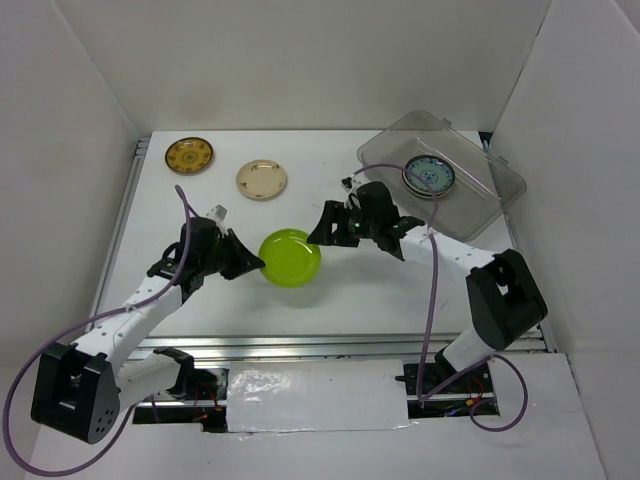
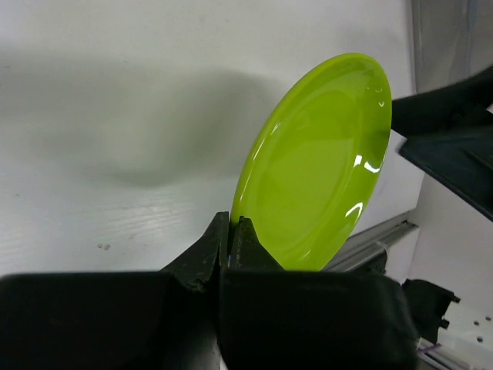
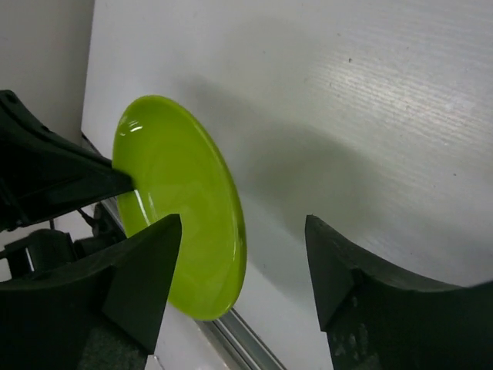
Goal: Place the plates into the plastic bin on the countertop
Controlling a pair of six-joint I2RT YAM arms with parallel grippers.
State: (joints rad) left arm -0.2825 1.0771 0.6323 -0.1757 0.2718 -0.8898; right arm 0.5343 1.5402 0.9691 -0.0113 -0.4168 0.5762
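Observation:
My left gripper is shut on the left rim of the lime green plate and holds it above the countertop; the plate also shows in the left wrist view. My right gripper is open, its jaws straddling the plate's right rim without touching it. The clear plastic bin stands at the back right with a stack topped by a blue-green patterned plate inside. A mustard patterned plate and a cream plate lie on the countertop at the back left.
White walls enclose the countertop on three sides. A metal rail runs along the near edge, and also shows in the right wrist view. Purple cables hang from both arms.

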